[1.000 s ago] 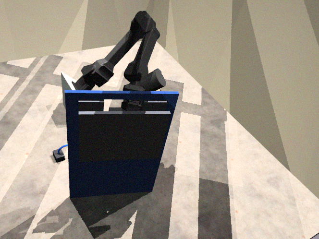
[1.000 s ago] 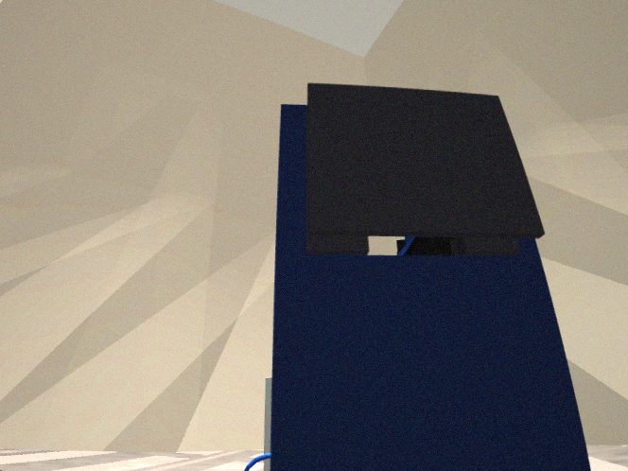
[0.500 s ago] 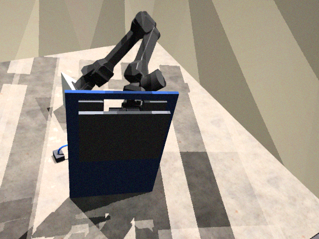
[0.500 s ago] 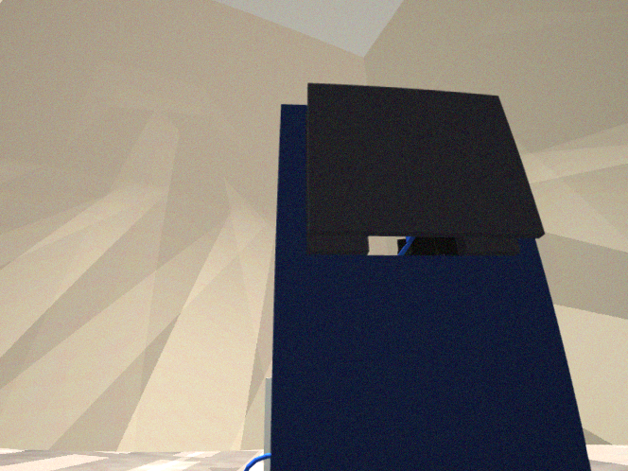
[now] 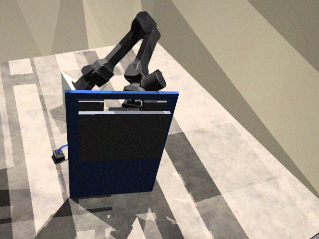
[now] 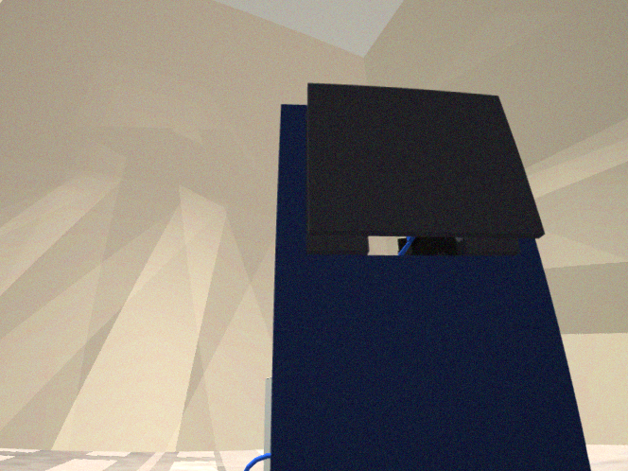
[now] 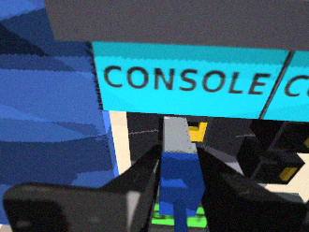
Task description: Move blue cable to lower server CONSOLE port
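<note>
At centre bottom of the wrist view, the pincer (image 7: 177,152) grips the blue plug (image 7: 182,180) (grey nose foremost) below the cyan CONSOLE label (image 7: 187,84).
</note>
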